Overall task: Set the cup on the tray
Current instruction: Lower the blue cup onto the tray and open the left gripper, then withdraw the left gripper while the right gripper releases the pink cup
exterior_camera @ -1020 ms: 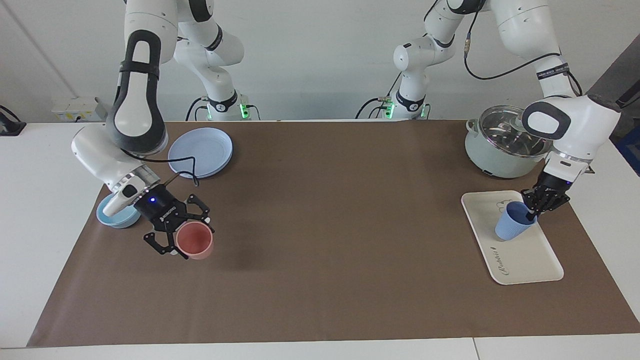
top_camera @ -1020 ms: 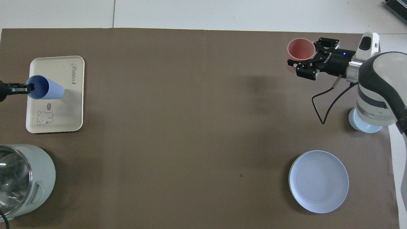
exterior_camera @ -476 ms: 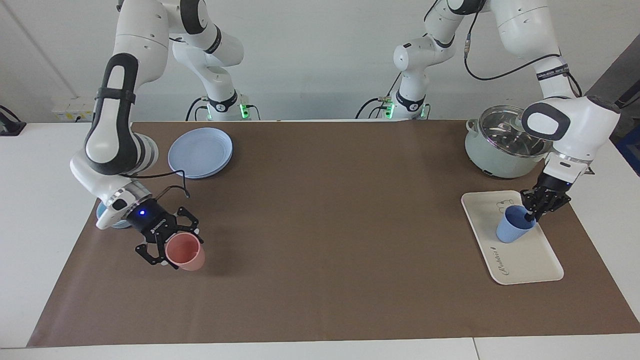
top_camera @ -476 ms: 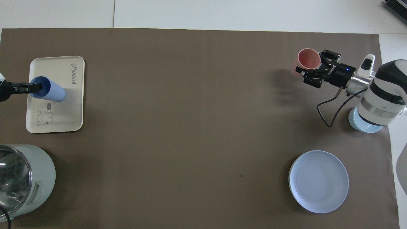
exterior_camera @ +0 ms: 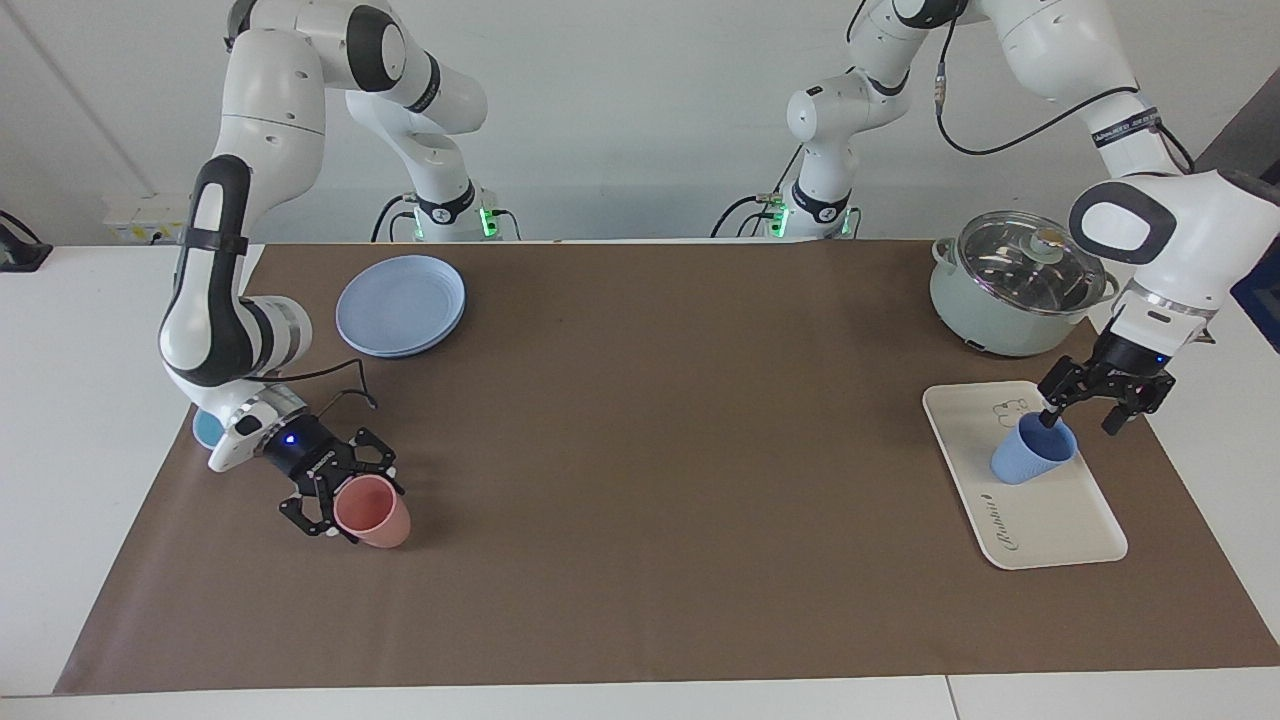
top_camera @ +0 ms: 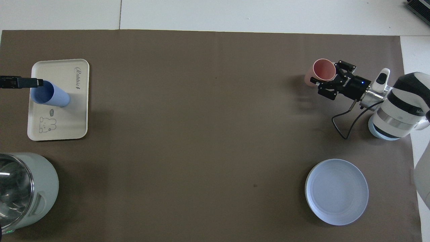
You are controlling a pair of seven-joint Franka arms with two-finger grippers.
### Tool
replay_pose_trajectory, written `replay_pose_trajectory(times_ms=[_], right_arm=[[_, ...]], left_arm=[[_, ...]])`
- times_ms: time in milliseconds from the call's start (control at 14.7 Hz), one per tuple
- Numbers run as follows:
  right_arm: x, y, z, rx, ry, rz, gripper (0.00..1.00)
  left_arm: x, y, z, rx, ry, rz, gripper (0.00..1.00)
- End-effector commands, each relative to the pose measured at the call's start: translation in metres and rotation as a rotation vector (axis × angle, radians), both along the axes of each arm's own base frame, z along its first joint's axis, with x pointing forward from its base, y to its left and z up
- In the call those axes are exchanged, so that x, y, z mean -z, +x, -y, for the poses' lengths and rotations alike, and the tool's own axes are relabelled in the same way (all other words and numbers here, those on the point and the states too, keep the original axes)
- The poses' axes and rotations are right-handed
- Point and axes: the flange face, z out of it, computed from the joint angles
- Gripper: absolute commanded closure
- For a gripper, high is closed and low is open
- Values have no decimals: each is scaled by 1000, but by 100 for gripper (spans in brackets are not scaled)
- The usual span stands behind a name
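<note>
Blue cup [exterior_camera: 1033, 452]: stands upright on the cream tray [exterior_camera: 1050, 520].
Left claw [exterior_camera: 1100, 405]: spread wide, let go, over the cup's rim.
Right claw [exterior_camera: 340, 497]: grasping the pink cup [exterior_camera: 375, 510].

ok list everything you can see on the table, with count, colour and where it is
cup: 1, periwinkle blue, upright on the tray
tray: 1, cream white, toward the left arm's end of the table
pink cup: 1, on the mat toward the right arm's end
plates: round, pale blue, nearer the robots than the pink cup; count unclear
bowl: 1, light blue, mostly hidden by the right arm
pot: 1, pale green with glass lid, nearer the robots than the tray
mat: 1, brown, covering the table
left end effector: open, over the cup's rim
right end effector: around the pink cup
</note>
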Motion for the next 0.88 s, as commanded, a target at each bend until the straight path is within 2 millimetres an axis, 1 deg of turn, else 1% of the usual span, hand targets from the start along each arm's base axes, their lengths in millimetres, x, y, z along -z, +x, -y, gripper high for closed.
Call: replay_pose_trajectory(times_ms=[0,136,204,272,340,476,612,680,748,816], right_arm=[[4,-9,1,2,-4,38,100],[4,-10,3,3,-13,40,100],[4,-10,3,1,-14,41,63],[6,-12,2,-1,-17,38,6],[8,-13,1,0,-20,34,0],[5,-13,2,0,-16,38,0],[2,-12,2,-2,-6,40,0],[-7,-11,2,3,-7,47,0],[-16,-10,1,15,1,43,0],[-28,-9,3,23,5,35,0]], left_arm=[[-36,7,42,-29,70,-96,0],[-55,10,85,-50,126,-152,0],[-61,7,106,-53,126,-185,0],[-69,3,125,-55,125,-213,0],[-74,-3,138,-65,123,-248,0],[-101,-22,158,-46,163,-262,0],[-116,-42,175,-46,177,-307,0],[-125,-49,184,-52,178,-308,0],[-133,-56,188,-55,178,-306,0],[-139,-61,187,-57,180,-314,0]])
